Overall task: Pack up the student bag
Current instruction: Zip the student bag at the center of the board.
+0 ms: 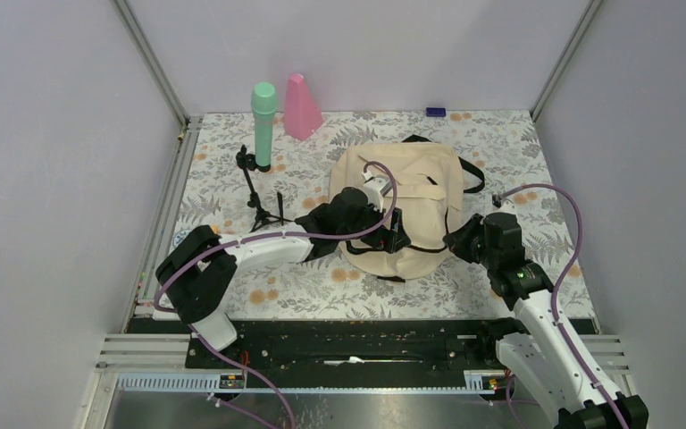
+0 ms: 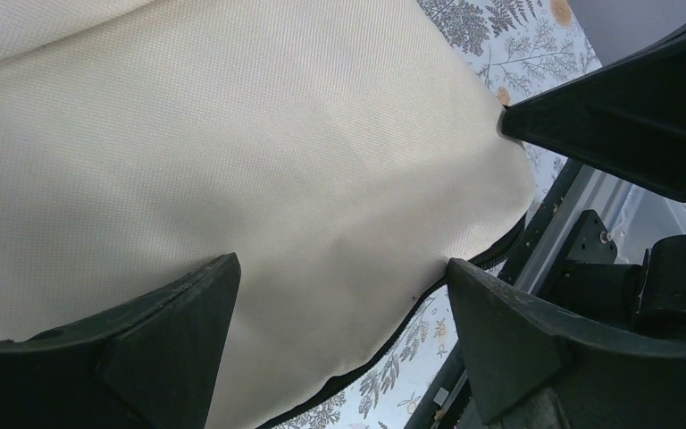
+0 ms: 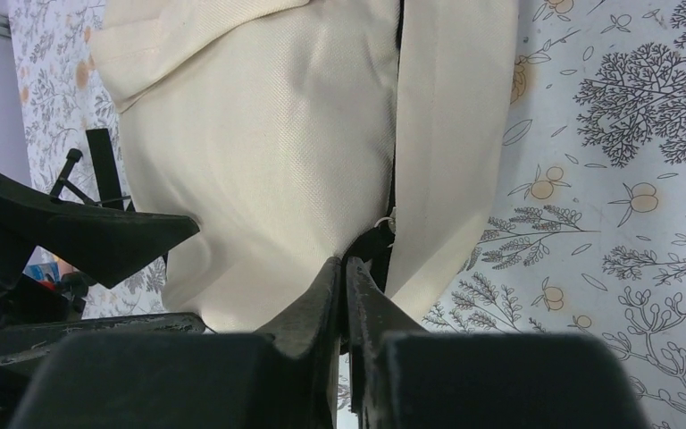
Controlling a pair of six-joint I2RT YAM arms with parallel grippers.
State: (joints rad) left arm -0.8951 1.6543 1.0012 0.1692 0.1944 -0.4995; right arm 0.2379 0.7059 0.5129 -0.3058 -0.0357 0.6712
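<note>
At the middle of the flower-patterned tabletop (image 1: 509, 147), the student bag (image 1: 415, 214) is laid flat, its cream fabric uppermost and its black straps trailing toward the far right. Over the bag's near left part the left end effector (image 2: 339, 268) is held with its jaws spread wide. Cream fabric is seen between and beneath the fingers, and nothing is gripped. At the bag's near right edge the right end effector (image 3: 341, 264) is closed to a thin slit, its tips set on the black zipper trim beside a small pale pull (image 3: 384, 222). The fabric is puckered toward the tips, so the bag's edge appears to be pinched there. Beyond the bag, at the far left of the tabletop, a green cylinder (image 1: 263, 125) is stood upright near a pink cone (image 1: 302, 107). A small black tripod (image 1: 259, 201) is placed nearer, left of the bag. A small blue object (image 1: 435, 112) is seen at the far edge, apart from the bag.
</note>
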